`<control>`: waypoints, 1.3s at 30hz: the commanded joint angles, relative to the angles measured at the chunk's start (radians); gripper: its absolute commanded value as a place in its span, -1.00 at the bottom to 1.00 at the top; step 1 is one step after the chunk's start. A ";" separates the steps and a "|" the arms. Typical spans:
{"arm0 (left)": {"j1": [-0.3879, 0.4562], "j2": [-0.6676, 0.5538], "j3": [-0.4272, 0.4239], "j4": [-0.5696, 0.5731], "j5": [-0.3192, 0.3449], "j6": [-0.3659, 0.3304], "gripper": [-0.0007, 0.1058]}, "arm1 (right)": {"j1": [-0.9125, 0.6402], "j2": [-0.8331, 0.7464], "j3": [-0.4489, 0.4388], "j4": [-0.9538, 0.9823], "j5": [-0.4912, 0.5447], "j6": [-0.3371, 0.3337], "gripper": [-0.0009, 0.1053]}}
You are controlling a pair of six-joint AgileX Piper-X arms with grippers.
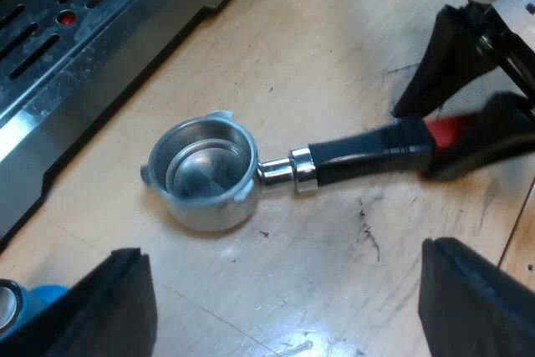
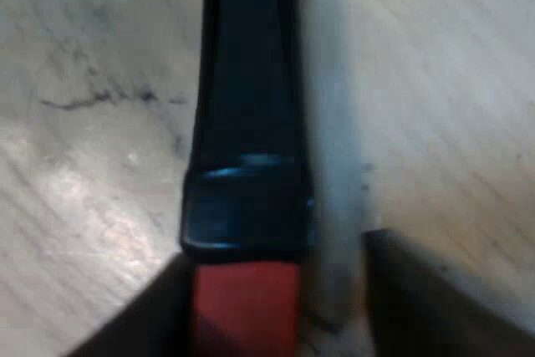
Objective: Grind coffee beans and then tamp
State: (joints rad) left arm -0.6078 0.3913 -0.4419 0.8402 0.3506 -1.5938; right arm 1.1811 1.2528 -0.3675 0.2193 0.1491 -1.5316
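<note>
The holder [image 1: 205, 175] lies empty on the table [image 1: 334, 39] beside the espresso machine [image 1: 75, 64]. The right gripper [image 1: 456, 135] straddles its red end [image 2: 244, 307], fingers apart. The left gripper [image 1: 288, 290] hangs spread wide, empty.

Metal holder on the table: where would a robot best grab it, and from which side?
Probably by the dark handle near its red end, from above, jaws across its width. The metal holder lies flat on the wooden table, cup upward, so the handle's straight narrow sides are free; the round cup is wider and smooth. The right gripper is at that end.
</note>
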 commanded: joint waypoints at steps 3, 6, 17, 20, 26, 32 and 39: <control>-0.006 0.001 -0.003 -0.008 0.005 0.003 0.28 | -0.004 -0.005 -0.015 0.118 0.004 0.010 0.21; -0.006 0.001 -0.003 -0.008 0.005 0.003 0.28 | -0.004 -0.005 -0.047 0.222 0.004 0.010 0.21; -0.006 0.001 -0.006 -0.008 0.003 0.003 0.28 | -0.004 -0.025 -0.186 0.512 -0.008 -0.016 0.21; -0.006 0.001 -0.006 -0.008 0.003 0.003 0.28 | -0.004 -0.050 -0.206 0.547 -0.028 -0.015 0.21; -0.006 0.001 -0.028 0.014 -0.005 0.003 0.28 | -0.004 -0.136 -0.266 0.632 -0.035 -0.015 0.21; -0.006 0.001 -0.066 0.023 -0.019 0.003 0.28 | -0.004 -0.218 -0.329 0.636 -0.030 -0.015 0.21; -0.006 0.001 -0.099 0.103 -0.065 -0.001 0.28 | -0.004 -0.273 -0.415 0.630 -0.027 -0.045 0.21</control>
State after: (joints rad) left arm -0.6078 0.3913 -0.5282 0.9083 0.3124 -1.5938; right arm 1.1811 0.9925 -0.7631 0.8562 0.1238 -1.5528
